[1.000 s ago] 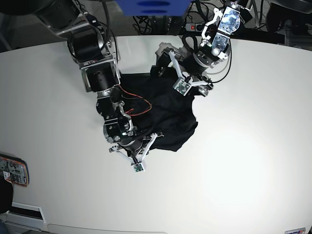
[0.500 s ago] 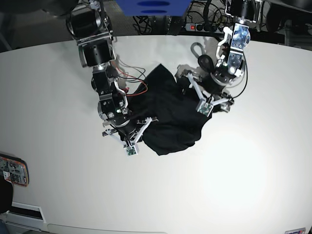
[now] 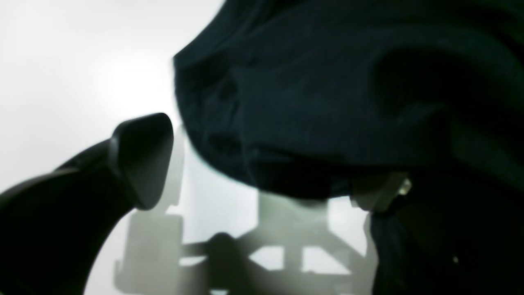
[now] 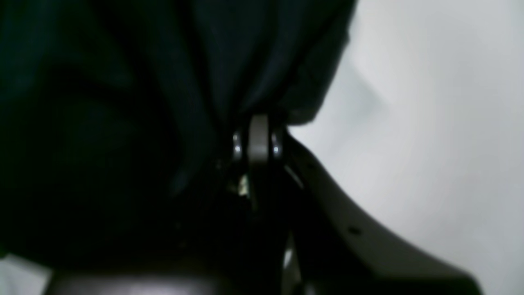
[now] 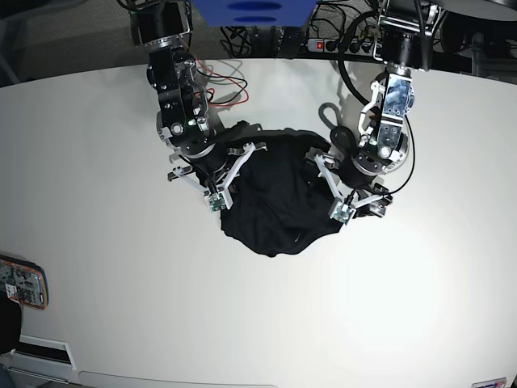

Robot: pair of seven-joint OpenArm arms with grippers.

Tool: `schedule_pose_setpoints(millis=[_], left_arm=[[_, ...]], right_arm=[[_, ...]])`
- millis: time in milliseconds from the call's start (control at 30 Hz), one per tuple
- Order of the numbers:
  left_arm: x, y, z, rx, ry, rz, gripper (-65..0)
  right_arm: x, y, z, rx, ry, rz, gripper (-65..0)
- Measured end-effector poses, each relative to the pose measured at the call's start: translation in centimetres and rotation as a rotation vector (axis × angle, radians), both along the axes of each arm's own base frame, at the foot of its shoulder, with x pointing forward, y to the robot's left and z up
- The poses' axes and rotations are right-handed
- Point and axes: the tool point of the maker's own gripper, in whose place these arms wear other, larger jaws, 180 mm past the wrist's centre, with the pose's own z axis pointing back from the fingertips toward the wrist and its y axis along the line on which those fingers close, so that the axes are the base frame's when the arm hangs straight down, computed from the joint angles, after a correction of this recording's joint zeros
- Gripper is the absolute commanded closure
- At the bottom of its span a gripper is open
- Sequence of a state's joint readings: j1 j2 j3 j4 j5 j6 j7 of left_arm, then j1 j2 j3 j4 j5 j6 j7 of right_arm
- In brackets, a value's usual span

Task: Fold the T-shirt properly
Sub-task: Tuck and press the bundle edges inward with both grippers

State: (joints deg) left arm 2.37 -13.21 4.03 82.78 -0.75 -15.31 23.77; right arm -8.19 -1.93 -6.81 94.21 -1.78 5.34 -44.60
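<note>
The black T-shirt (image 5: 275,206) has bunched further toward the base view's right — right gripper (image 4: 258,135) pinching cloth, left gripper (image 5: 339,174) spread wide, empty — still crumpled, folding unstarted.

From my console I see both arms have swung since a second ago. My right arm, on the base view's left, has drawn back toward the far edge of the table (image 5: 97,267); its right gripper (image 5: 229,166), which sat low near the shirt's near hem, is now up by the cloth's far left side. My left gripper (image 5: 327,172) has come the other way, down from the far edge to the cloth's right side. The T-shirt (image 5: 275,206) has moved with them: it lay spread between the arms, and now it is bunched into a rounder heap, shifted slightly toward the base view's right.
</note>
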Motion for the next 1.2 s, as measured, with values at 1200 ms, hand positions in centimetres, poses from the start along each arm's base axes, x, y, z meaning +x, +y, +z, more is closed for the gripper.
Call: schedule_pose_setpoints(millis=[1200], left_arm=[[-0.5,-1.5,-0.1,-0.109,0.056,-0.062,-65.0]], right_arm=[[-2.3,1.2,0.4,-0.011,-0.006,0.078,0.0]])
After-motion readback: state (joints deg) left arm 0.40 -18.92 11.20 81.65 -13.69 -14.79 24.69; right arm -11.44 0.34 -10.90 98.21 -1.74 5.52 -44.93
